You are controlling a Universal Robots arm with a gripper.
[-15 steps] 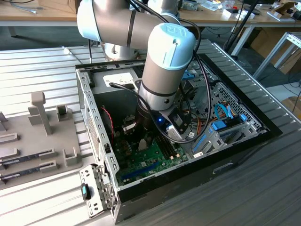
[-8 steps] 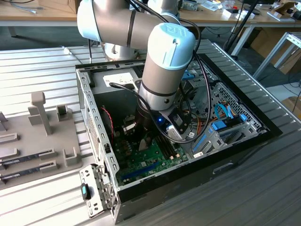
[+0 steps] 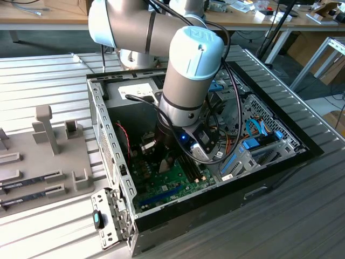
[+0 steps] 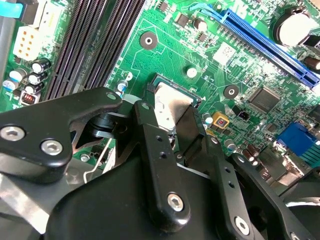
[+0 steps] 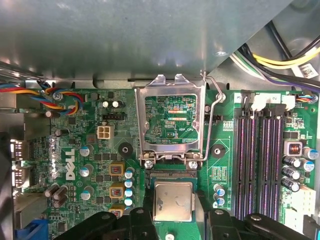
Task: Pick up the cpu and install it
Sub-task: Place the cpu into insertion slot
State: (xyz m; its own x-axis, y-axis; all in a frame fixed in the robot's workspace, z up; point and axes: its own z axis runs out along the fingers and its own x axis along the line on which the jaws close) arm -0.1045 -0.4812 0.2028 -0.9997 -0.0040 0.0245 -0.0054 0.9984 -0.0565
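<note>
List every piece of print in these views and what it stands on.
motherboard: large white maker's mark beside the capacitors; a brand, so not quoted.
Board seen through the raised socket frame: small white label, too small to read surely.
Beside the memory slots: tiny white digits, too small.
white sticker inside the case: blurred.
the cpu: no legible print on its silver top.
</note>
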